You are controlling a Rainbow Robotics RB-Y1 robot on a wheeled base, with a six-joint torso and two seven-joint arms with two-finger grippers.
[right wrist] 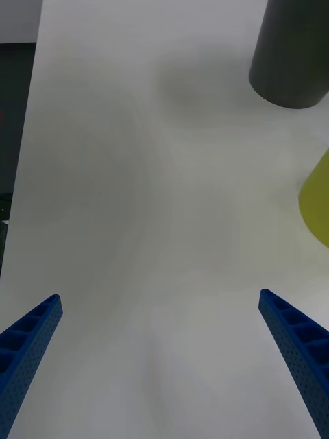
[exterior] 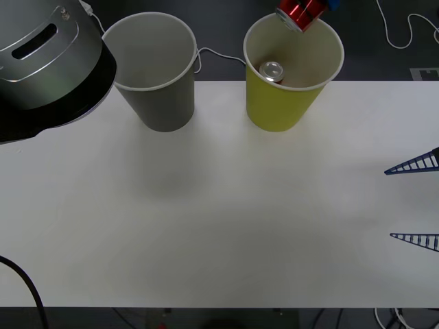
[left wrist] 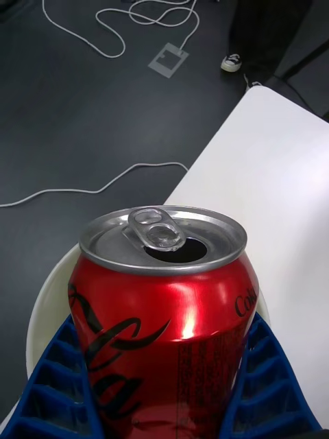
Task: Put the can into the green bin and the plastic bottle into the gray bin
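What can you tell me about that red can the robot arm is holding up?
The can is a small red drink can, apparently metal, with black script lettering and a shiny silver top. Its pull tab is lifted back and the mouth is open. The left gripper clamps it between blue ribbed fingers, one on each side. In the front view it hangs tilted above the far rim of the green bin, where another silver-topped can already lies.

White table (exterior: 226, 226); gray bin (exterior: 156, 89) and green bin (exterior: 285, 103) stand upright along its far edge.
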